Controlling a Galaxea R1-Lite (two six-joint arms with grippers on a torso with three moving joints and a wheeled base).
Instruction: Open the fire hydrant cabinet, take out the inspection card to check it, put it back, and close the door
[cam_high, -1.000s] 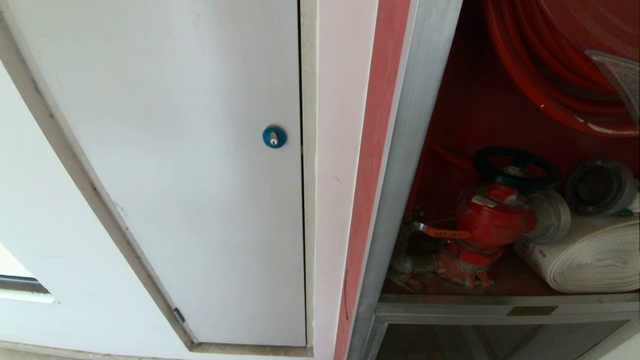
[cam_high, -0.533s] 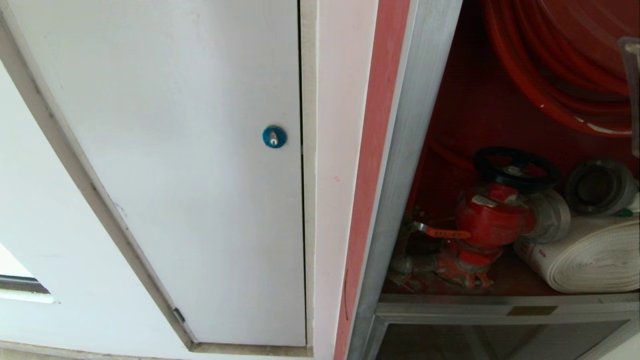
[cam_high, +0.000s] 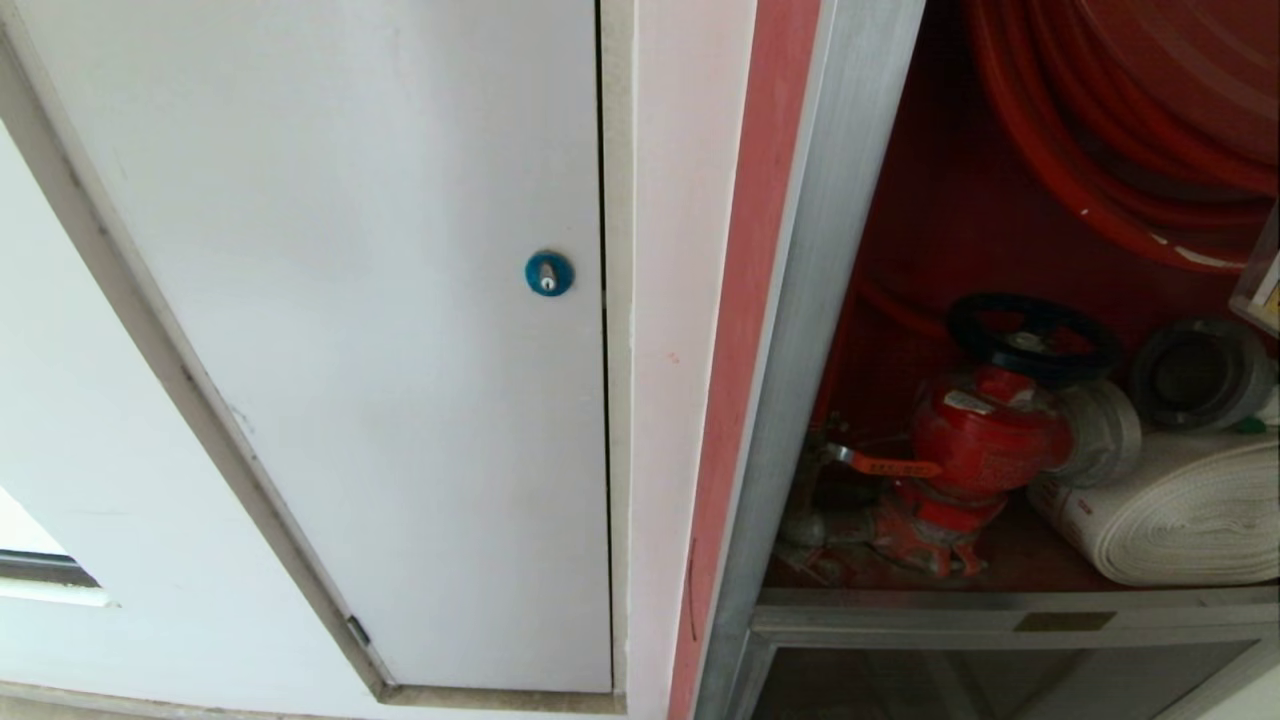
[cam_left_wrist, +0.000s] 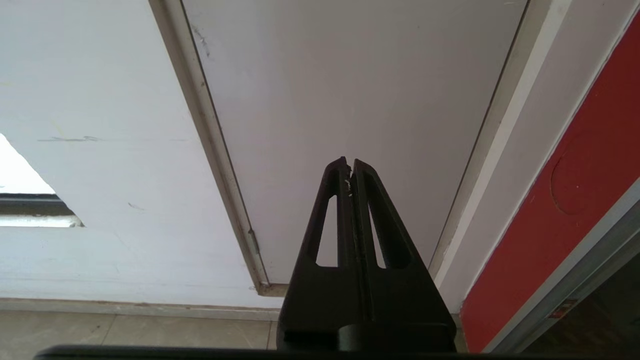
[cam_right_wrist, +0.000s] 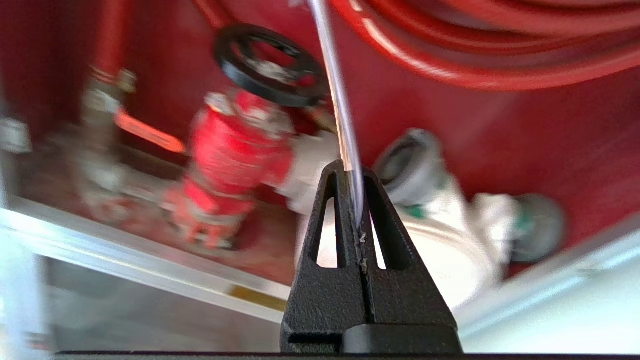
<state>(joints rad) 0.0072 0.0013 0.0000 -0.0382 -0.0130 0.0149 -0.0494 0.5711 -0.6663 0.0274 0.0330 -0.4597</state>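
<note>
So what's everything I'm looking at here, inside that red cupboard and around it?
fire hydrant cabinet: one, silver frame, red inside, right
hose reel: one, red, top of cabinet
valve: one, red with black handwheel, cabinet floor
rolled hose: one, white, right of valve
white panel: one, blue round lock, left wall
inspection card: one, thin, pale, seen edge-on, in right gripper
left gripper: black, shut, empty, facing white panel
right gripper: black, shut on card, before open cabinet

right gripper (cam_right_wrist: 356, 172) jaws clamped on inspection card (cam_right_wrist: 334, 80) edge | red valve (cam_right_wrist: 239, 150) behind
</note>
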